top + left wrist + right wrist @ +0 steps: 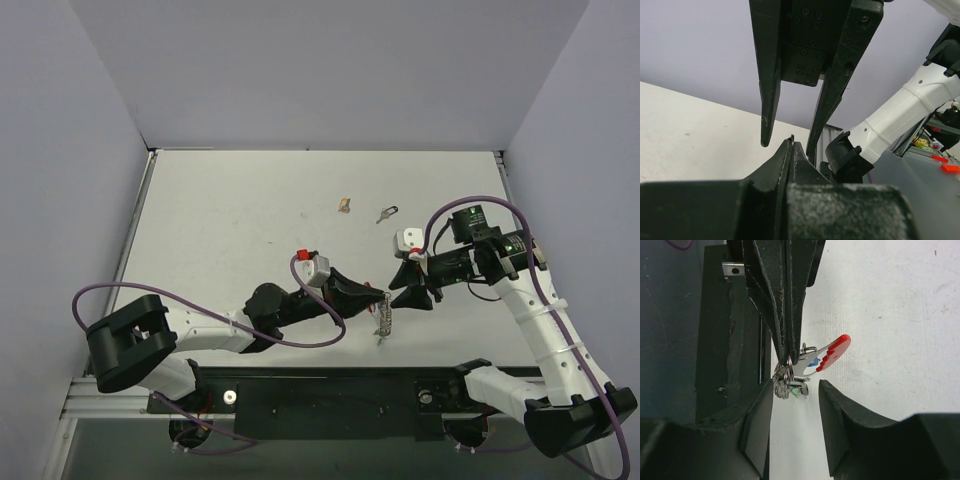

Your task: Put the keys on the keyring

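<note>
While my left claw [786,352] pinches the keyring [785,377] shut-tight, hanging it just ahead of my right claw [795,389], that one stands half-wide and empty. A loose key [387,213] lies farther beyond it; I'd grip its blade squarely, black head left free for threading.

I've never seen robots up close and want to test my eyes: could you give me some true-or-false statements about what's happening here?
1. The left end effector is clamped shut on the keyring. True.
2. The right end effector grips a key. False: its jaws stand open, holding nothing.
3. A lone key lies on the table, apart from both end effectors. True.
4. The keyring carries a big yellow piece. False: its big tag is red.
</note>
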`<state>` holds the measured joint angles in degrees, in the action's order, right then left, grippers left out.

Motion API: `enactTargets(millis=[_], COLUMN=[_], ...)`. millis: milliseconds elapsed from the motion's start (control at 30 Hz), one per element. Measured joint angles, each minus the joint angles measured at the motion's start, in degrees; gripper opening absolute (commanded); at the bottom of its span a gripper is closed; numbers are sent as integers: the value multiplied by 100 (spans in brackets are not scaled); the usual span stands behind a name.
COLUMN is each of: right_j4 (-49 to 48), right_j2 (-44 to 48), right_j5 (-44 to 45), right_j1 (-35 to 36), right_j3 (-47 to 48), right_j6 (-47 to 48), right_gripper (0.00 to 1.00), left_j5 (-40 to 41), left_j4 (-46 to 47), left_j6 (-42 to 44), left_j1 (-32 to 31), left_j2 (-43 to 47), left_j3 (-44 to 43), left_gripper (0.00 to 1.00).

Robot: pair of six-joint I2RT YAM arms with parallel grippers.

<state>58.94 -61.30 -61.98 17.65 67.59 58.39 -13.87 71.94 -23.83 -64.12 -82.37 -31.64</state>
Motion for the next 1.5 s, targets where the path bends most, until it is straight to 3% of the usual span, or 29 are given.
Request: enactTargets(millis=[400,567,833,933,1033,1100,1233,1367,1500], right_j4=[17,24,50,50,267,599,1211,1414,1519], right_j2=[-79,-101,-94,-94,-133,-227,-612,-896,-1198], right_j5=[-107,-133,-46,136,535,903,1633,2400,2983], right_j1=[101,138,188,245,389,492,776,1040,1305], right_j3=[4,4,39,153,446,767,1567,1808,1825], right_j6=[22,31,-44,-221,-352,-337,-258,-293,-411], right_gripper=[23,2,0,0,0,0,0,0,0], left_j5=[-55,-74,-96,-98,-63,-13,83,433,778], left_j4=[9,9,7,28,28,17,-737,-2350,-3641], left_j6=[-103,-129,-129,-153,-227,-245,138,984,1847], left_j1=[11,11,13,39,92,140,144,-181,-588], left_j2=[-72,-111,-111,-105,13,247,1036,1565,1414], left_j3=[-37,-37,-39,-37,-13,42,70,-284,-914], left_gripper=[0,0,0,29,43,59,65,63,58])
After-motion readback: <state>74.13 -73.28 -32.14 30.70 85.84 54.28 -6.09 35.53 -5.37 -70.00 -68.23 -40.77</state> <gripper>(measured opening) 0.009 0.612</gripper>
